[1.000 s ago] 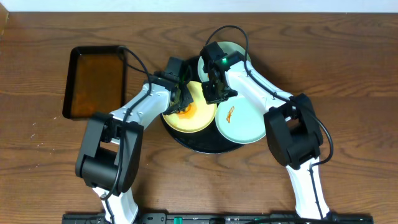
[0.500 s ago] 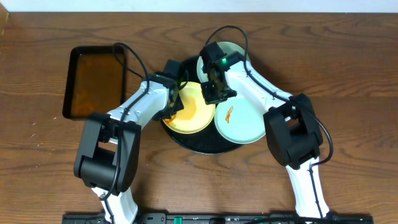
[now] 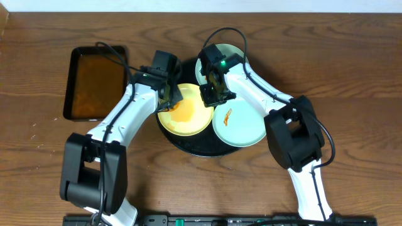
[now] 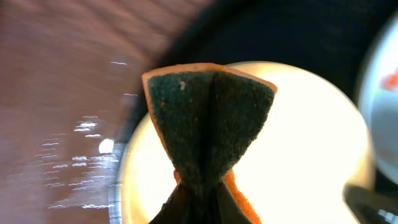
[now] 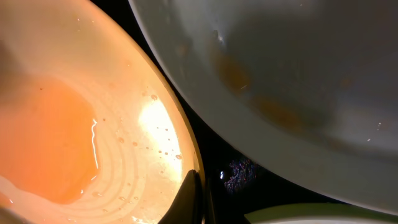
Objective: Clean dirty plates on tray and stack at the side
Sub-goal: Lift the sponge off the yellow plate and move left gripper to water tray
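On the round black tray (image 3: pixel 201 145) lie a pale yellow plate (image 3: pixel 188 119) with a spread orange smear, a mint plate (image 3: pixel 242 125) with an orange streak, and a second mint plate (image 3: pixel 233 51) at the back. My left gripper (image 3: pixel 172 95) (image 4: pixel 199 196) is shut on a folded green-and-orange sponge (image 4: pixel 208 118), over the yellow plate's far-left edge. My right gripper (image 3: pixel 211 95) (image 5: pixel 198 190) is shut on the yellow plate's (image 5: pixel 62 124) right rim. A mint plate (image 5: pixel 280 81) with a faint smear lies just beyond it.
A rectangular black tray (image 3: pixel 95 81) of brownish liquid sits on the wooden table (image 3: pixel 352 75) left of the round tray. Both arms reach in from the near edge, and their cables arch over the back of the tray.
My left gripper has swept the sponge from the yellow plate's middle and lifted it over its far-left edge, thinning the orange smear. The plates shifted slightly left. The right gripper stayed on the rim.
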`<state>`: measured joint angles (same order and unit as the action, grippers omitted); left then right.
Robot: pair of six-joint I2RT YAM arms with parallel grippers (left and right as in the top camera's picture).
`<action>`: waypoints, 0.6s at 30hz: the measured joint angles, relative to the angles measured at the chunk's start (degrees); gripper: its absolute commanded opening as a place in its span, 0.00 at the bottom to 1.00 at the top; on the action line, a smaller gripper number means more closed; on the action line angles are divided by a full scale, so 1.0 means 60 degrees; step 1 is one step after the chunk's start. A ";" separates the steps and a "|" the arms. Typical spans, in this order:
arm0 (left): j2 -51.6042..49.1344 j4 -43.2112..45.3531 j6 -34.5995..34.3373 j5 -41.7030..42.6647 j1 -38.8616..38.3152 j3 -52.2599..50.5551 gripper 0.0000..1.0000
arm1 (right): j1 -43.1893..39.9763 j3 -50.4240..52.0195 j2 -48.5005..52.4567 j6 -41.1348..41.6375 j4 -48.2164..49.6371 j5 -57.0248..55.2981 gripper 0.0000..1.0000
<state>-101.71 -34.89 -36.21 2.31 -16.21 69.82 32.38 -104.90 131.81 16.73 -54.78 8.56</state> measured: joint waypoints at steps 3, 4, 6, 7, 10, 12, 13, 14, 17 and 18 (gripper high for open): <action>-0.0124 0.0233 -0.0076 0.0477 -0.0182 -0.0131 0.08 | 0.0000 0.0000 0.0000 -0.0004 0.0000 0.0000 0.02; -0.0215 0.0288 -0.0120 0.0561 -0.0270 -0.0168 0.08 | 0.0000 0.0000 0.0000 0.0000 0.0004 0.0000 0.01; -0.0492 0.0357 -0.0189 0.0707 -0.0470 -0.0193 0.08 | 0.0000 0.0000 0.0000 0.0000 0.0000 0.0000 0.01; -0.0667 0.0393 -0.0219 0.0776 -0.0586 -0.0200 0.08 | 0.0000 0.0000 0.0000 0.0000 0.0000 0.0000 0.01; -0.1191 0.0474 -0.0222 0.0856 -0.0892 -0.0226 0.08 | 0.0000 0.0000 0.0000 -0.0004 0.0000 -0.0015 0.02; -0.1322 0.0474 -0.0222 0.0856 -0.0987 -0.0222 0.08 | -0.0015 0.0000 0.0000 -0.0004 -0.0033 -0.0076 0.01; -0.1322 0.0412 -0.0226 0.0823 -0.0998 -0.0222 0.07 | -0.0018 0.0000 0.0000 -0.0004 -0.0036 -0.0062 0.02; -0.1322 0.0350 -0.0226 0.0769 -0.0998 -0.0211 0.07 | -0.0018 0.0000 0.0000 -0.0004 -0.0036 -0.0062 0.01; -0.1319 -0.0138 -0.0229 0.0280 -0.1005 -0.0160 0.07 | -0.0018 0.0000 0.0000 -0.0004 -0.0036 -0.0087 0.01; -0.1319 -0.0324 -0.0237 0.0051 -0.1005 -0.0146 0.08 | -0.0018 0.0000 0.0000 -0.0004 -0.0036 -0.0084 0.01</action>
<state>-109.62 -36.84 -37.63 2.61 -22.24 68.95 32.27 -104.90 131.81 16.71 -55.00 8.05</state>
